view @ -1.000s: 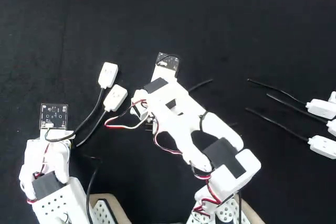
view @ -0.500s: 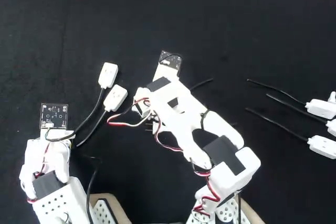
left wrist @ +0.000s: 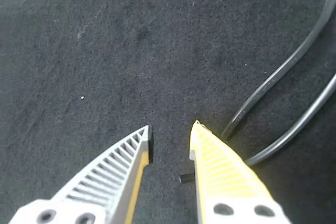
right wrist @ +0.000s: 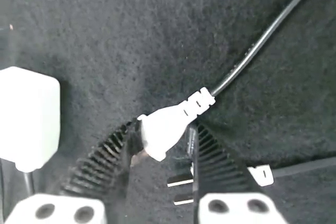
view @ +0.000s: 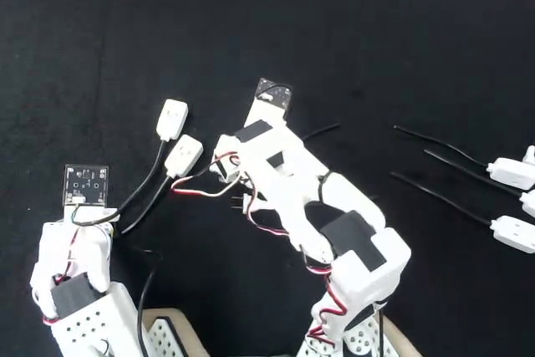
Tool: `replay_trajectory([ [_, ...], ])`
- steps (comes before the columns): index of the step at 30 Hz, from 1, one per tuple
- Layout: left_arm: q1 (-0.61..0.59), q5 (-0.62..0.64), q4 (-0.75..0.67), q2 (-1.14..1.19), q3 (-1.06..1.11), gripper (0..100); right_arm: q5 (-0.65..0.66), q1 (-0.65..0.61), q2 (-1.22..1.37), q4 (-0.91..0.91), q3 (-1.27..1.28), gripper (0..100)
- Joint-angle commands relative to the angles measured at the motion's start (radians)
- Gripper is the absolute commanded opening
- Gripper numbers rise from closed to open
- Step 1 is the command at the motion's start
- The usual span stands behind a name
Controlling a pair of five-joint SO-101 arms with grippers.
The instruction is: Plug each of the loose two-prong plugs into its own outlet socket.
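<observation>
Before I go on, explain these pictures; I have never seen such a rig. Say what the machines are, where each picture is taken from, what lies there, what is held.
These are two small white robot arms, the left arm and the right arm, on a table under black cloth. One picture looks down from a fixed camera; the other two come from a camera on each wrist. On the cloth lie one white socket beside another socket, and white corded pieces near one edge. The left gripper is open, holding nothing. The right gripper is part open around a white two-prong plug.
</observation>
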Motion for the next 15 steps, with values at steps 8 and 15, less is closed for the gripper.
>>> replay_trajectory([
  [8,0.001,0.008,-0.014,-0.003,0.018,13,0.009,0.06,0.035,-0.006,-0.002,2.9],
  [15,0.001,0.008,-0.014,-0.003,0.018,13,0.328,0.055,0.013,0.058,-0.012,2.9],
])
